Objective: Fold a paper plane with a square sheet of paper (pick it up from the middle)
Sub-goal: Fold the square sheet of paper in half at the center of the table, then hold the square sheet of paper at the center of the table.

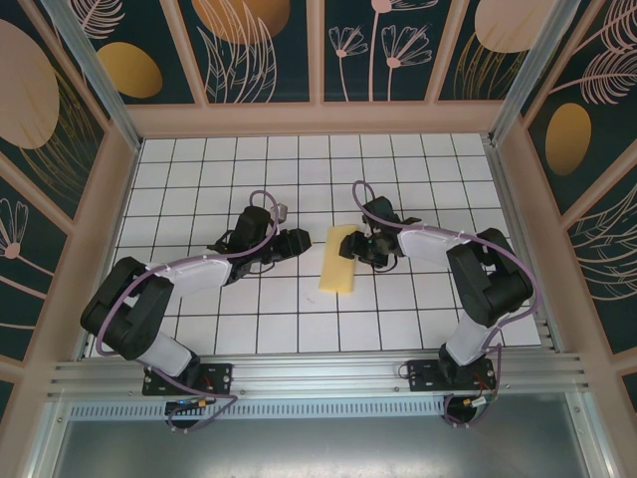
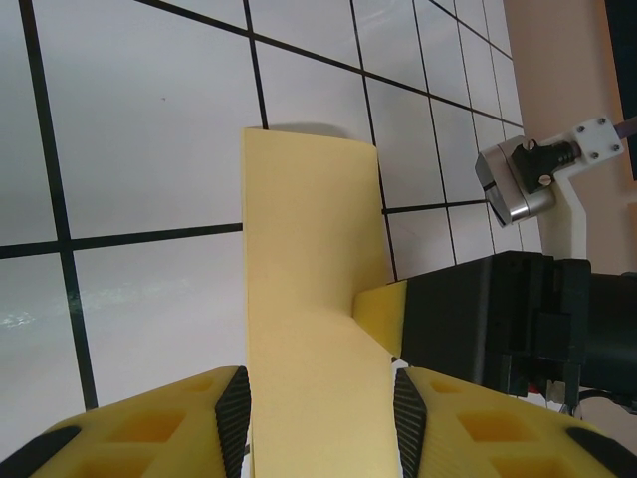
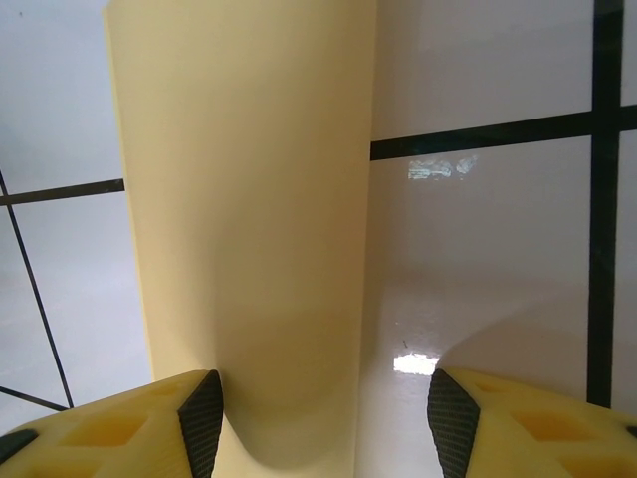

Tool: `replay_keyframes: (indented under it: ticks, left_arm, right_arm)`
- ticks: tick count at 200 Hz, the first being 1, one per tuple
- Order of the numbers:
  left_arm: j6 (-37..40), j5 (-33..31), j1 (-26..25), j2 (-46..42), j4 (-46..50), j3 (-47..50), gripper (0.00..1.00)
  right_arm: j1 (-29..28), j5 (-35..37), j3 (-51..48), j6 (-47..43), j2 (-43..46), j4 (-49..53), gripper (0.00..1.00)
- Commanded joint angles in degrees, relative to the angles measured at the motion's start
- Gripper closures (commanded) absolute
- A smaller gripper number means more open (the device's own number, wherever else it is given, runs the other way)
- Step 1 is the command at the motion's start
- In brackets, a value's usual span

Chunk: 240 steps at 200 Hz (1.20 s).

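**Top view with both wrist views.** The sheet of paper (image 1: 338, 261) lies near the middle of the white gridded table (image 1: 199, 169) as a narrow pale-yellow strip, its long axis running away from the arm bases. It reads as a sheet doubled lengthwise rather than a dart, so the task is judged to be at an early or middle fold.

**Top view.** The left gripper (image 1: 297, 242) sits just beside the strip's left edge. The right gripper (image 1: 355, 247) sits at its right edge, toward the far end. The two flank the paper from opposite sides, and neither arm crosses the other.

**Left wrist view.** The jaws stand at a moderate width. The strip runs out from between the dark pads (image 2: 235, 418) and fills the gap from one to the other. The pads do not pinch its edges but merely straddle it in view. A yellow finger of the right gripper touches the strip's right-hand edge here.

**Right wrist view.** The jaws stand apart, narrower than the strip. The paper lies at the left-hand pad (image 3: 203, 418), clear of the other, and curls upward at the near end.

**Judgement.** A low, flanking pose suits steadying the strip or pressing a crease. Paper this thin may slide or buckle if pushed edgewise
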<state>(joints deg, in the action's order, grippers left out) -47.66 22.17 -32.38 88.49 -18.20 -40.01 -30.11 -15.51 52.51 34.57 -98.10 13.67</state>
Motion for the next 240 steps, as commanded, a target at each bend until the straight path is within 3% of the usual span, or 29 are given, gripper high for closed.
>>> replay_keyframes:
  ticks: [1,154,179,223,240]
  left_arm:
    - [0.5,1.1,-0.3,0.4,-0.6,-1.5,0.55]
    - [0.8,1.6,-0.4,1.1,-0.2,-2.3,0.58]
    - [0.9,2.1,-0.7,2.2,0.2,-3.0,0.63]
    - [1.7,1.6,-2.4,6.8,5.1,-7.5,0.84]
    - [2.2,0.7,-2.8,8.3,7.3,-9.3,0.85]
  right_arm:
    - [-0.9,0.4,1.2,-1.2,-2.8,-0.8,0.39]
    - [-0.9,4.2,2.0,-1.9,-5.9,3.0,0.41]
    - [-2.1,4.6,2.3,-2.0,-6.6,3.3,0.41]
    - [-2.3,5.4,2.5,-2.0,-7.1,3.6,0.41]
    - [-2.3,5.7,2.4,-1.8,-7.0,3.7,0.41]
